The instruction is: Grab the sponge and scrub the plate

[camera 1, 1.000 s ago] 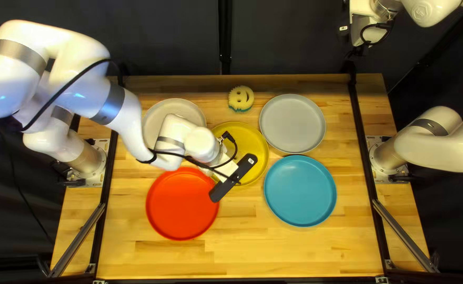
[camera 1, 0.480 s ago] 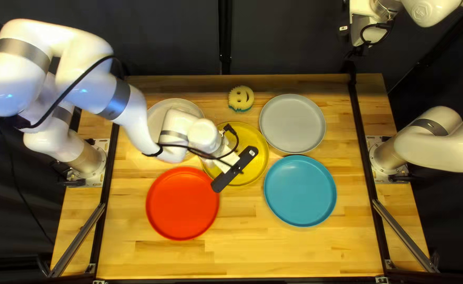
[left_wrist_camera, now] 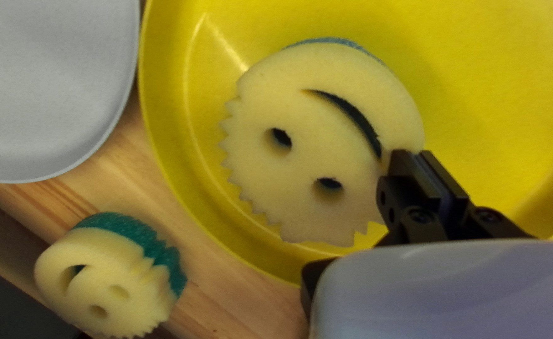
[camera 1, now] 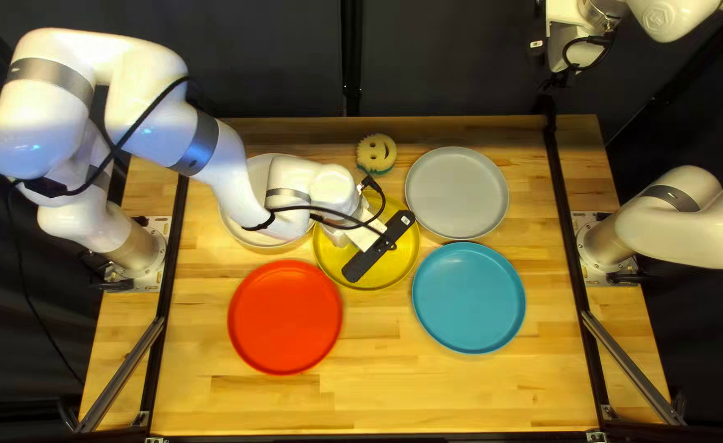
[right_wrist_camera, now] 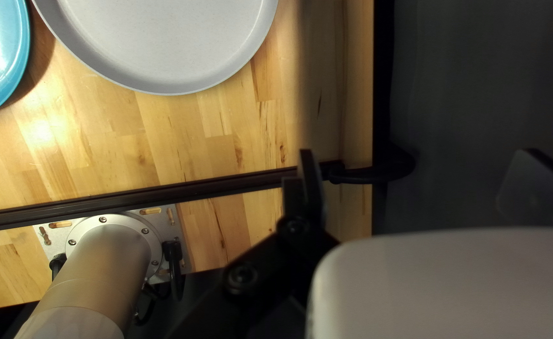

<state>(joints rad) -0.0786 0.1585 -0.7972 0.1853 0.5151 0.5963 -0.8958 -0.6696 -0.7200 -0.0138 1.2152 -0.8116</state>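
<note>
Two sponges: the blue-backed sponge (left_wrist_camera: 333, 75) at the left gripper (camera 1: 366, 238), and the green-backed sponge (camera 1: 372, 152) on the worktop (camera 1: 460, 394) near its far edge.
Toothed edge: on the blue-backed sponge it points toward the worktop's far edge; the smile cut sits on the side toward the near edge.
Long axis: the outline looks nearly round, so I cannot tell one.
Left gripper: almost closed, pinching the blue-backed sponge by its left-side edge; most of the foam reaches from the fingertips toward the worktop's right side.
Yellow plate (left_wrist_camera: 490, 69): under the blue-backed sponge, which sits inside its rim in the wrist view; whether they touch, I cannot tell.
Right gripper (camera 1: 562, 49): seen past the worktop's far edge, toward the right corner, fingers spread wide, holding nothing.
Other plates: grey plate (camera 1: 457, 193) beside the yellow plate, blue plate (camera 1: 468, 297), red plate (camera 1: 285, 317), and pale plate (camera 1: 258, 172) partly hidden by the left arm.
</note>
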